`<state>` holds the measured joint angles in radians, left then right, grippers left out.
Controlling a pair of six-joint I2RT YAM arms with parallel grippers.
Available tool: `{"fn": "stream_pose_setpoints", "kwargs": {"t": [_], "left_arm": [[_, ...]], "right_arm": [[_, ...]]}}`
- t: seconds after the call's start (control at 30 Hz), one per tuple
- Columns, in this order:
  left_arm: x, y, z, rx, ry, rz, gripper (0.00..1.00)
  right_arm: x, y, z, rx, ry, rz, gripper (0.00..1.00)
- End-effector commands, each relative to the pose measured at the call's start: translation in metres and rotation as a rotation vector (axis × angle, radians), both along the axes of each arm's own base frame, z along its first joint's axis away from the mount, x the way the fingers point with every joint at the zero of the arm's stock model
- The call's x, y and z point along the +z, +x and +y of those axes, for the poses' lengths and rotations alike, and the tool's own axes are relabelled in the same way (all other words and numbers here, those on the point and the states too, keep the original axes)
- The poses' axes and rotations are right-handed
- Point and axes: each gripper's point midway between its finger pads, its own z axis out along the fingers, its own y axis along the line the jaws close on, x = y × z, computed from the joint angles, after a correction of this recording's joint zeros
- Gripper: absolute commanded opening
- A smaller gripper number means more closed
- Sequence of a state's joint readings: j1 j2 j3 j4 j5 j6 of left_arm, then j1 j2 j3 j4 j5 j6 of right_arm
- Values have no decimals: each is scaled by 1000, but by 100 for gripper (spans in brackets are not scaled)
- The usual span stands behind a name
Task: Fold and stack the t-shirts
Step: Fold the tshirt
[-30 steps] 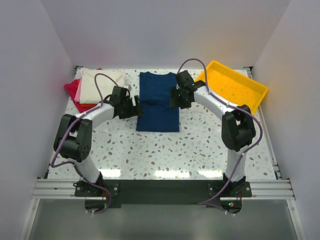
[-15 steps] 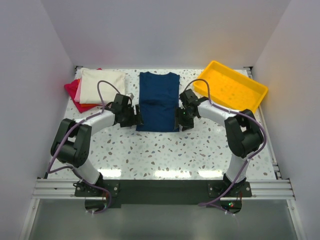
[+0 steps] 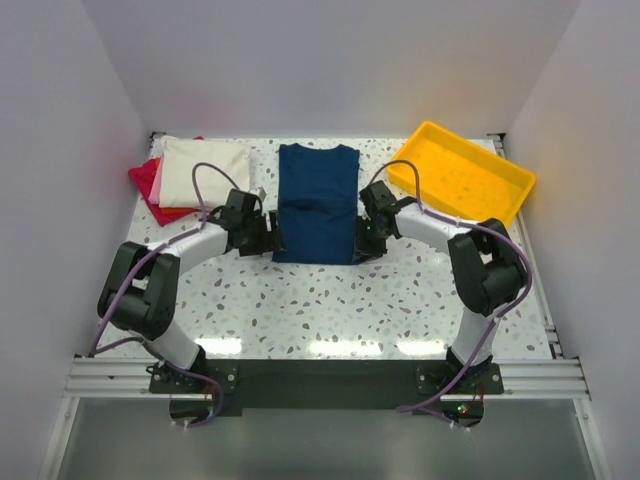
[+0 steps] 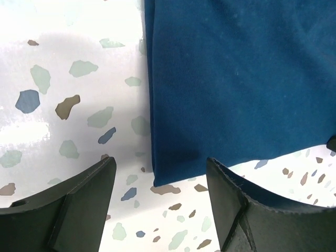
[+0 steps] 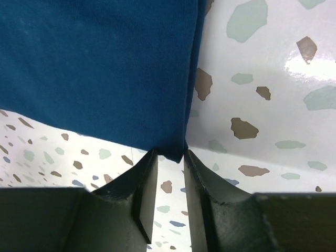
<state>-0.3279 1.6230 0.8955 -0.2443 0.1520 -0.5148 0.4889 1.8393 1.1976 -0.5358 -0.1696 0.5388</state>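
Navy shirt (image 3: pixel 317 203) lies folded lengthwise in the middle of the table (image 3: pixel 300 300); right gripper (image 5: pixel 170 157) pinches its near right corner, left gripper (image 4: pixel 160 164) spread astride the near left one, likely to fold that edge away together

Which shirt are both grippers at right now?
The navy shirt, lying alone mid-table; the cream, pink and red ones sit stacked far left.

Open tabletop (image 3: pixel 320 300) nearside; folded shirt stack (image 3: pixel 200 170) far-left, yellow tray (image 3: pixel 460 175) far-right.
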Motion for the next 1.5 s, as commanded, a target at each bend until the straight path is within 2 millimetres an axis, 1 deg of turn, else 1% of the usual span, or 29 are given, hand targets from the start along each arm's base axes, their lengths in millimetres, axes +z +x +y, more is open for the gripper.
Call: {"fn": "stream_pose_setpoints", "kwargs": {"t": [0.0, 0.27, 0.4, 0.47, 0.57, 0.6, 0.67, 0.87, 0.9, 0.97, 1.1, 1.33, 1.43, 1.47], "left_arm": [[10, 2, -1, 13, -13, -40, 74], [7, -4, -2, 14, -6, -31, 71], [3, -5, -5, 17, -11, -26, 66], [-1, -6, -6, 17, -9, -16, 66], [-4, -5, -8, 24, -10, -13, 60], [-5, -6, -7, 28, -6, -6, 56], [-7, -6, -6, 46, -3, 3, 55], [-9, -4, -6, 69, -4, -1, 43], [-9, -3, -7, 68, -2, 0, 37], [-12, -6, -6, 74, 5, 16, 32], [-15, -10, -10, 60, 5, 21, 31], [-30, -19, -13, 51, 28, 69, 31], [-36, -22, -11, 53, 49, 83, 26], [-36, -22, -11, 53, 48, 85, 21]], "right_arm": [[-6, 2, -7, -16, -27, -14, 30], [-25, -6, -9, -13, -46, 34, 23], [-31, -10, -8, -6, -37, 49, 17], [-33, -9, -7, -6, -35, 50, 15], [-32, -8, -7, -6, -37, 49, 12], [-31, -7, -7, -6, -36, 44, 12], [-30, -5, -7, -6, -37, 40, 11], [-30, -6, -8, -5, -40, 38, 11], [-29, -6, -8, -5, -40, 36, 10], [-30, -7, -8, -4, -42, 40, 10], [-30, -6, -9, -6, -44, 39, 10], [-28, -4, -8, -9, -43, 32, 9], [-29, -3, -8, -7, -44, 27, 8], [-28, -2, -7, -10, -42, 23, 7]]}}
